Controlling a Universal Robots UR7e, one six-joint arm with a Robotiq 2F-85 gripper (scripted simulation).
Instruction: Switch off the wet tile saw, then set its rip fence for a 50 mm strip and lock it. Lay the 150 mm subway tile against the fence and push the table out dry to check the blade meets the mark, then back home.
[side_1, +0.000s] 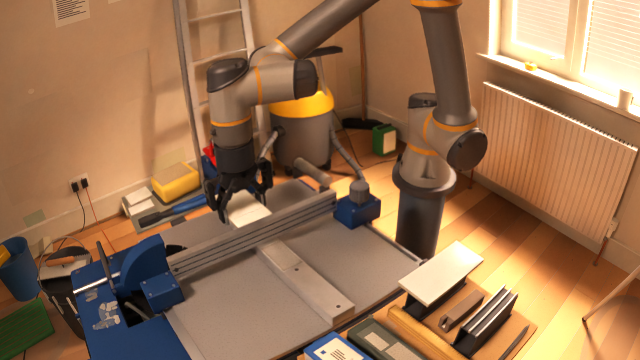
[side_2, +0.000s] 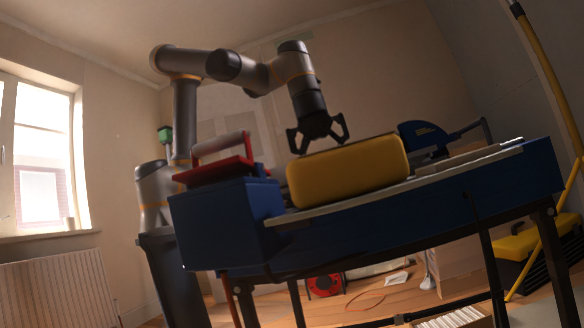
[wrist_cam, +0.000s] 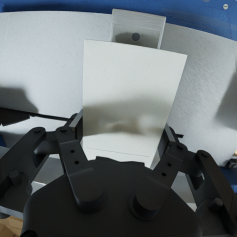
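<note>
The white subway tile (side_1: 248, 212) is partly hidden behind the grey rail (side_1: 257, 231) that crosses the saw, and in the second side camera a yellow sponge (side_2: 347, 169) hides it. My gripper (side_1: 238, 201) (side_2: 317, 141) (wrist_cam: 122, 140) has its two fingers clamped on the tile's long edges (wrist_cam: 130, 100), holding it low over the far part of the grey sliding table (side_1: 280, 280). The rip fence (side_1: 305, 280), a pale flat bar, lies on the table in front of the rail. The blue blade guard (side_1: 142, 257) stands at the rail's left end.
A blue water tray (side_1: 120, 320) sits at the saw's near left. A blue carriage block (side_1: 357, 210) sits at the rail's right end. The arm's base column (side_1: 417, 220) stands right of the table. Spare tiles and profiles (side_1: 450, 295) lie on a raised wooden board at right.
</note>
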